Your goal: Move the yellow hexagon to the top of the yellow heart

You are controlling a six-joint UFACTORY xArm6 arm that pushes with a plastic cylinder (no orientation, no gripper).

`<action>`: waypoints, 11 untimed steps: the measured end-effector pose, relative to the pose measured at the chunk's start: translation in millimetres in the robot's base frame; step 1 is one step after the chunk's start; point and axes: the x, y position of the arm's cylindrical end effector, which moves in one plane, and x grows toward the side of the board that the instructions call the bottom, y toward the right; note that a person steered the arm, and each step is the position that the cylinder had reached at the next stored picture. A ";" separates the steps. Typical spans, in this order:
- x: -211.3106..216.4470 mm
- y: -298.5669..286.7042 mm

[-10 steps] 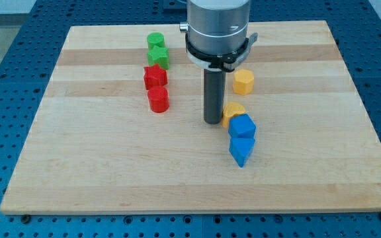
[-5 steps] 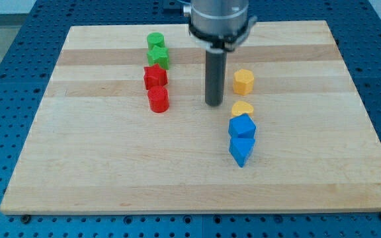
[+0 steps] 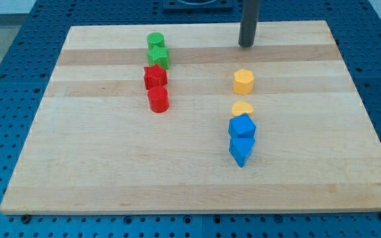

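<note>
The yellow hexagon (image 3: pixel 243 81) stands on the wooden board right of centre. The yellow heart (image 3: pixel 242 108) lies just below it in the view, with a small gap between them, and touches the blue block (image 3: pixel 242 125) under it. My tip (image 3: pixel 246 45) is near the board's top edge, straight above the yellow hexagon in the view and well apart from it. It touches no block.
A second blue block (image 3: pixel 241 151) sits below the first. At the view's left a column holds a green cylinder (image 3: pixel 155 41), a green star-like block (image 3: pixel 158 56), a red star (image 3: pixel 155 77) and a red cylinder (image 3: pixel 158 100). The board's top edge (image 3: pixel 197 26) lies just beyond my tip.
My tip has moved from beside the yellow heart's left up and to the right, to near the board's top edge. The yellow heart has shifted slightly to the right; the other blocks have not moved.
</note>
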 end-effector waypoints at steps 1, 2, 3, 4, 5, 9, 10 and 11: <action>30.9 0.4; 47.8 11.7; 78.1 13.1; 88.9 13.1; 89.3 13.1; 124.9 13.2; 125.0 16.6; 113.4 25.4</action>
